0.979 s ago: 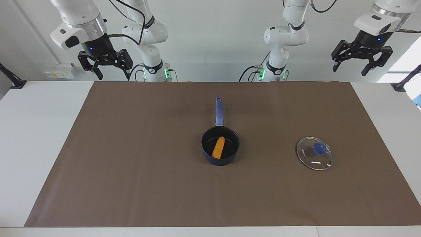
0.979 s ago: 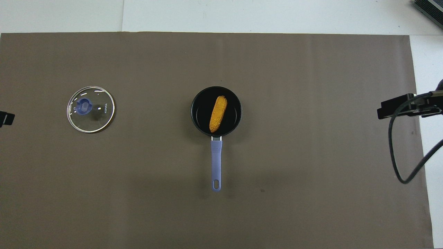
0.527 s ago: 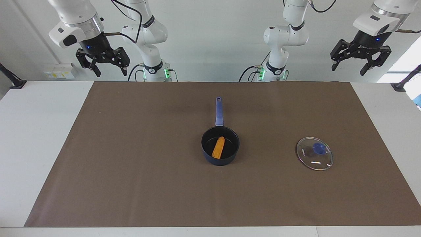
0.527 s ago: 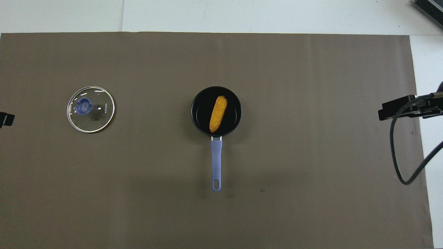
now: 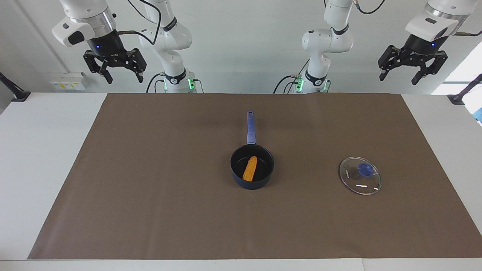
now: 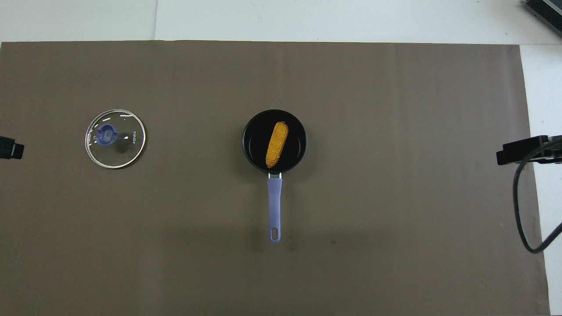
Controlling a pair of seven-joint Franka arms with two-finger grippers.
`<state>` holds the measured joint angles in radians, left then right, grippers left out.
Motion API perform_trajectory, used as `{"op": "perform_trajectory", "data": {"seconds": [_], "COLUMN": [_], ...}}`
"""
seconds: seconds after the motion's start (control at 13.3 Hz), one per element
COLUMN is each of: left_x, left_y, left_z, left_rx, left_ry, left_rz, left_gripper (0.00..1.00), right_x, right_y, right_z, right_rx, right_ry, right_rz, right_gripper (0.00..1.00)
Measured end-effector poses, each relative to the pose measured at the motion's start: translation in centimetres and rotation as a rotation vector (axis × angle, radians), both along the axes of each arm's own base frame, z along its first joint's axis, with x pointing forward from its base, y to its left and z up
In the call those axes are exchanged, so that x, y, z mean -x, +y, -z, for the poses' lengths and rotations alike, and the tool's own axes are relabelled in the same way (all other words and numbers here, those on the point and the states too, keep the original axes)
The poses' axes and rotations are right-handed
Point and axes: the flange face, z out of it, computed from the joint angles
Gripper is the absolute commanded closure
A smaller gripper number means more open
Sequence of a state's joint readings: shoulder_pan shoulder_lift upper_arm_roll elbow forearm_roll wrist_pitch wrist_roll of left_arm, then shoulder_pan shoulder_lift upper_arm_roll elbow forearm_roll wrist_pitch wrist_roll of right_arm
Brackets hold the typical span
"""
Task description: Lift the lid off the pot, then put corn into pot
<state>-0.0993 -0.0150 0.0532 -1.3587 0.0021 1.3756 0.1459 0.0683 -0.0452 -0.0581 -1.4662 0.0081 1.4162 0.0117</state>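
Note:
The navy pot (image 5: 252,167) stands at the middle of the brown mat, its long blue handle (image 5: 250,127) pointing toward the robots. The yellow-orange corn (image 5: 250,168) lies inside the pot and also shows in the overhead view (image 6: 277,144). The glass lid (image 5: 360,175) with its blue knob lies flat on the mat beside the pot, toward the left arm's end. My left gripper (image 5: 401,75) hangs open and empty, high over the table's edge at its own end. My right gripper (image 5: 124,77) hangs open and empty, high over its own end.
The brown mat (image 5: 150,195) covers most of the white table. A black cable (image 6: 522,215) loops from the right wrist over the mat's edge. Small black clamps (image 5: 15,94) sit at the table's corners near the robots.
Both grippers have kept their height, and the right one has drifted outward toward its end of the table. The pot, corn and lid have not moved.

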Motion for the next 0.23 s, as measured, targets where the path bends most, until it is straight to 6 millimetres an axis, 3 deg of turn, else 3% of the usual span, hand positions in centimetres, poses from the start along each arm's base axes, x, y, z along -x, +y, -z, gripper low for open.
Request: {"op": "perform_trajectory", "data": {"seconds": [0.23], "left_x": [0.88], "left_y": [0.47], "left_z": [-0.65], "left_rx": [0.001], "left_ry": [0.011], "left_rz": [-0.013], "left_gripper": [0.00], "right_x": [-0.01], "right_y": [-0.21], "right_z": [0.05], "right_rx": [0.001], "right_ry": [0.001], "right_rz": [0.003], "right_gripper": [0.00]}}
